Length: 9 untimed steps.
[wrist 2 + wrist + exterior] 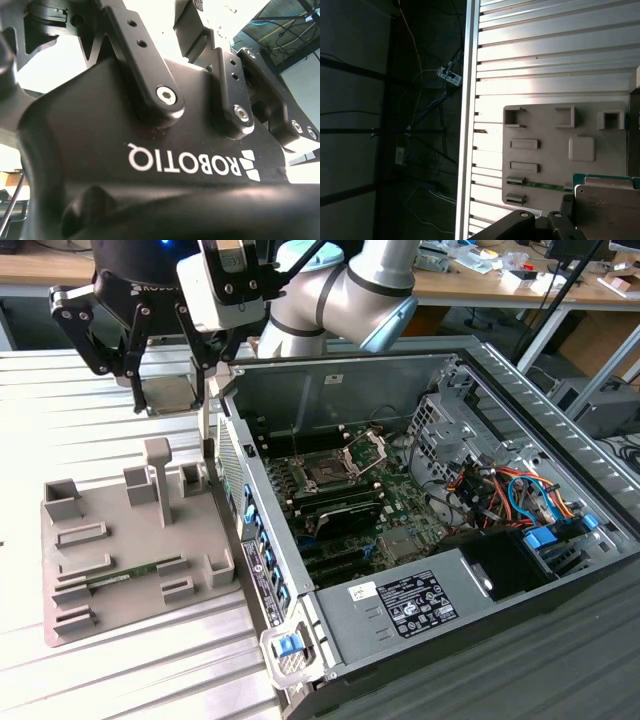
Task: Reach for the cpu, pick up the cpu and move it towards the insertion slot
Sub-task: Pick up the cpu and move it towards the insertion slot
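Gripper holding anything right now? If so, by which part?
Yes. The gripper holds the cpu, apparently pinched across two opposite edges, clear of the grey fixture tray.

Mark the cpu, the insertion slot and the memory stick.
cpu [610, 215]: first wrist view, silvery metal top.
insertion slot [325, 476]: exterior view, dark centre.
memory stick [125, 575]: exterior view, middle of green strip.

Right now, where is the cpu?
The cpu is held in the gripper at the exterior view's upper left, above the grey fixture tray and outside the open computer case, well apart from the insertion slot.
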Each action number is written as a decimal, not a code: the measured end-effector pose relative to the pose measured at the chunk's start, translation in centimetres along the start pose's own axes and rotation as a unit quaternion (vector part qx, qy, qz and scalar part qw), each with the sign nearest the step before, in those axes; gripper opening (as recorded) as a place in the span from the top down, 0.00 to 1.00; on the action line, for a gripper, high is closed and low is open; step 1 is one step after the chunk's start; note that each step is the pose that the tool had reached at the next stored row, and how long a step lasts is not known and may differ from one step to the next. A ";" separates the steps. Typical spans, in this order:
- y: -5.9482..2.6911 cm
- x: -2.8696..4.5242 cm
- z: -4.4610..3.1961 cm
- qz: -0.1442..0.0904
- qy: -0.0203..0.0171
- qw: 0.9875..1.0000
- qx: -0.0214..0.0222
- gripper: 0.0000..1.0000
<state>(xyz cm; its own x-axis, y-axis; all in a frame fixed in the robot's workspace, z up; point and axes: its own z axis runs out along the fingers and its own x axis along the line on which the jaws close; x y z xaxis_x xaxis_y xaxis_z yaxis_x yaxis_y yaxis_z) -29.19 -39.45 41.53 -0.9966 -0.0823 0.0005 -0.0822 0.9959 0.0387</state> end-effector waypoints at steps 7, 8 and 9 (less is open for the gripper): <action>-0.01 -0.18 0.00 0.000 0.000 1.000 0.000 0.45; -0.02 -0.20 0.00 0.000 0.000 1.000 0.000 0.45; -0.02 -0.24 0.00 0.000 0.000 1.000 0.000 0.45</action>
<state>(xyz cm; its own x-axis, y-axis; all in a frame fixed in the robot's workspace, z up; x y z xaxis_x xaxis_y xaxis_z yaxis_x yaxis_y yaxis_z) -28.95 -39.45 41.52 -0.9966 -0.0823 0.0004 -0.0822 0.9959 0.0387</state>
